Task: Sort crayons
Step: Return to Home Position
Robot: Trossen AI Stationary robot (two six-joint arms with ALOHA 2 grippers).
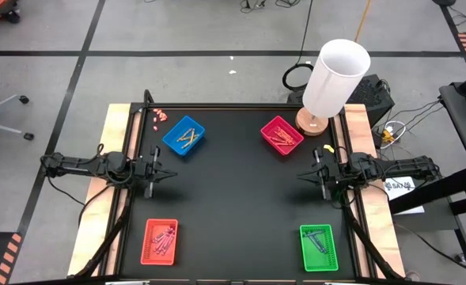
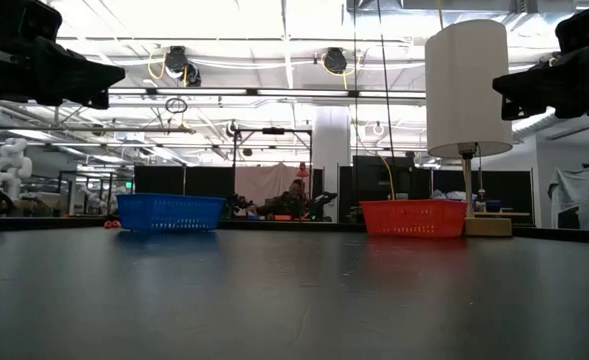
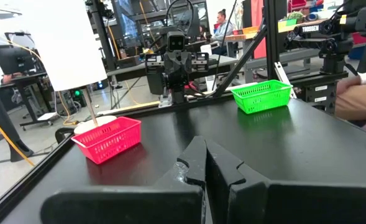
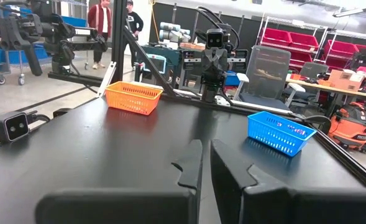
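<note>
Left gripper point(image 1: 172, 172) and right gripper point(image 1: 301, 176), both closed and empty, face each other; crayons point(image 1: 187, 137) lie in trays point(image 1: 174, 131) well off to each side, so homing should keep level and clear of them.

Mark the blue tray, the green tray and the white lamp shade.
blue tray point(image 2: 170, 214): low view, on its near mesh wall.
green tray point(image 3: 262, 98): left wrist view, on its near side wall.
lamp shade point(image 1: 335, 79): high view, on the shade's white side.

yellow crayons point(image 1: 189, 136), blue tray point(image 1: 170, 142), black table point(image 1: 240, 198)
</note>
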